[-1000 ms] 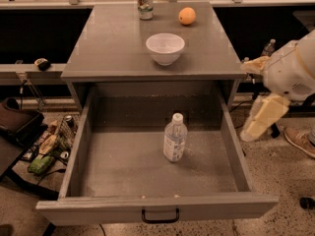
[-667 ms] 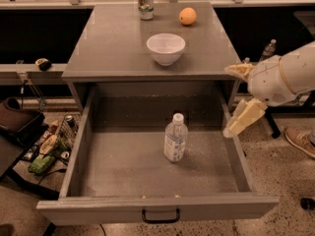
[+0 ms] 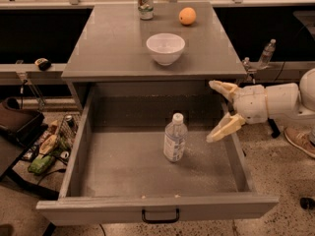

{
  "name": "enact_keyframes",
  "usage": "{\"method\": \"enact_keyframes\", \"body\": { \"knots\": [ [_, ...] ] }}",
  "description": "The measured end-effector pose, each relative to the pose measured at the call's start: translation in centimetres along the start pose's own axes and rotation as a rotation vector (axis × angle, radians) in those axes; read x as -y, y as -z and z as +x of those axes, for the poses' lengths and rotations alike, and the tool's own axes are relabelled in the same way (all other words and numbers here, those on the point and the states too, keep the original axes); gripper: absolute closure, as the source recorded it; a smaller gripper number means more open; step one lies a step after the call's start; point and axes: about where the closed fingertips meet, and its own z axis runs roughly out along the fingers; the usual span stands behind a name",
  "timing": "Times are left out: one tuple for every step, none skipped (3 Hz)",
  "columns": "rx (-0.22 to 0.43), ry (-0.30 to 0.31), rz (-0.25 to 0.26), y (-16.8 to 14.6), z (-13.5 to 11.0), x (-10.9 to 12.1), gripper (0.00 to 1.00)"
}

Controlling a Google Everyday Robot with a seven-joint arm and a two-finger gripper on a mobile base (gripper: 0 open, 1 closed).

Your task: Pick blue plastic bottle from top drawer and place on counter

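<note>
Leftward shift: gripper now hangs over the right wall of the top drawer, fingers spread wide, holding nothing. blue plastic bottle stands upright mid-floor, the drawer's only content, apart from gripper. counter carries white bowl, can, orange.
</note>
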Motion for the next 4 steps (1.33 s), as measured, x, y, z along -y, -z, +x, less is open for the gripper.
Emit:
{"method": "enact_keyframes", "body": {
  "knots": [
    [0.121, -0.038, -0.017, -1.4, 1.4, -0.2, 0.00],
    [0.126, -0.047, -0.021, -1.7, 1.7, -0.3, 0.00],
    [0.110, -0.064, -0.017, -2.7, 2.3, -0.6, 0.00],
    [0.081, -0.084, -0.035, -6.6, 4.3, -1.6, 0.00]
  ]
}}
